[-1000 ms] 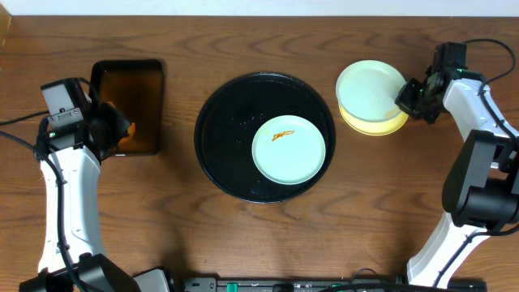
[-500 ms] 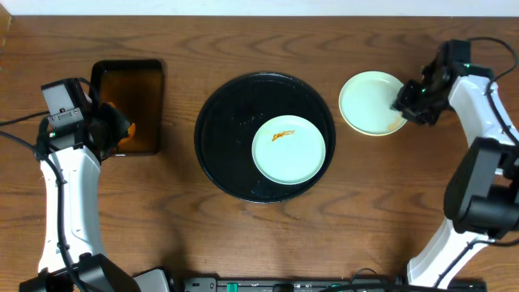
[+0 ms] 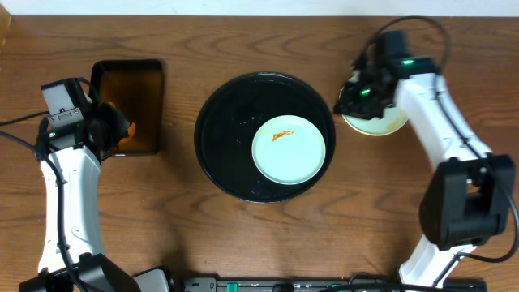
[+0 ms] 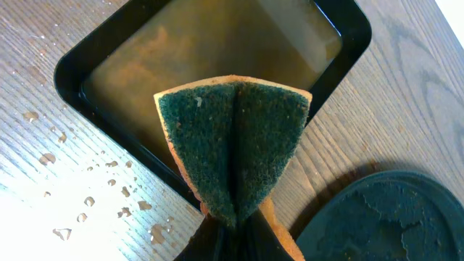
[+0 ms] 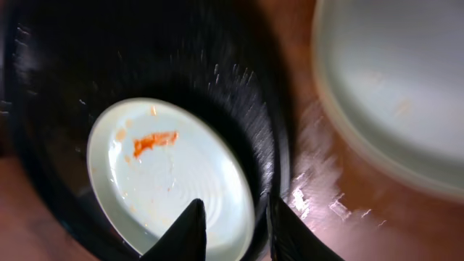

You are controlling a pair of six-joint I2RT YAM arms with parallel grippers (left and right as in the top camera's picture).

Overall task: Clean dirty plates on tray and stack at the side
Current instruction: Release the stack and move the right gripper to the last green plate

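Note:
A pale mint-blue plate [image 3: 289, 149] with an orange-red smear lies in the round black tray [image 3: 219, 122]. It also shows in the right wrist view [image 5: 163, 170], inside the tray [image 5: 58, 65]. A stack of two plates [image 3: 377, 123], mint on yellow, sits on the table right of the tray, partly hidden by the right arm; it shows in the right wrist view [image 5: 391, 87]. My right gripper [image 5: 233, 214] is open and empty above the tray's right rim. My left gripper [image 4: 235, 243] is shut on a green and orange sponge [image 4: 233, 145] above the rectangular tray.
A rectangular black tray [image 3: 130, 105] with brownish liquid stands at the left, also in the left wrist view [image 4: 217, 51]. Water drops [image 4: 87, 196] lie on the wooden table next to it.
My right gripper set the mint plate down on the yellow one, let go, and swung left toward the round tray. The left arm has not moved.

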